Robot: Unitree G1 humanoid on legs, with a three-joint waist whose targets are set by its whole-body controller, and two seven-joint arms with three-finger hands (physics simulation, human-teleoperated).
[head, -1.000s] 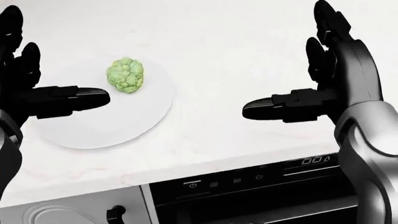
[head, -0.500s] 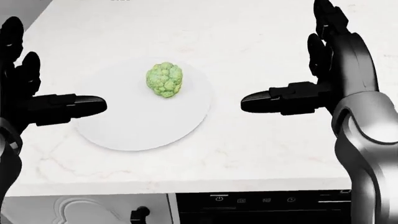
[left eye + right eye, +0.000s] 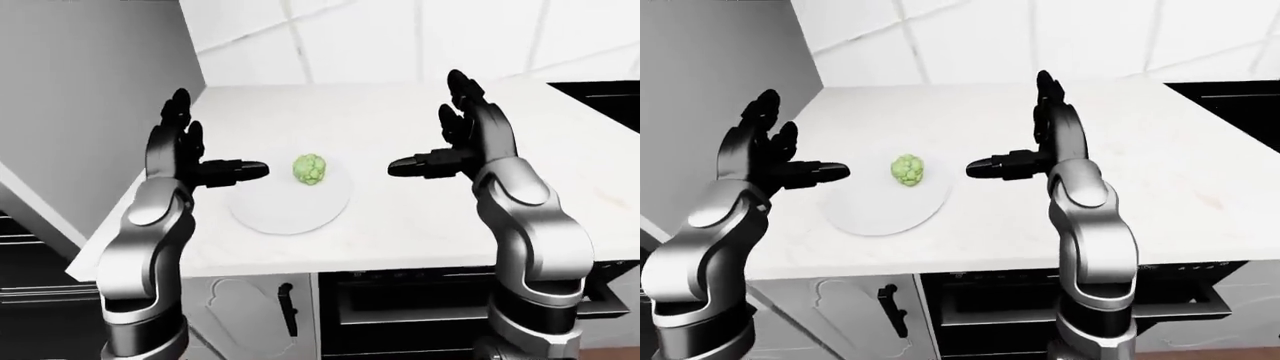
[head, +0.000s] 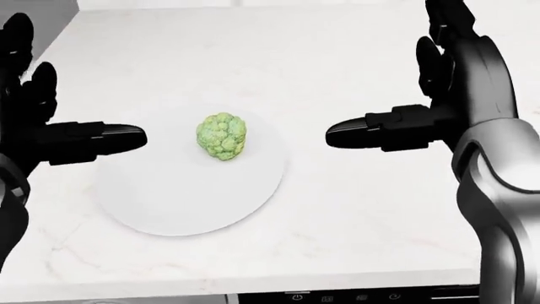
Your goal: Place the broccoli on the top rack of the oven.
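Head view: small knobbly green broccoli floret (image 4: 222, 135) on round white plate (image 4: 169, 209), atop pale marble counter (image 4: 337, 82). Black three-finger left hand (image 4: 59, 136) and right hand (image 4: 405, 126) spread wide, empty, either side. Likely light, firm, bumpy; best gripped across its middle.
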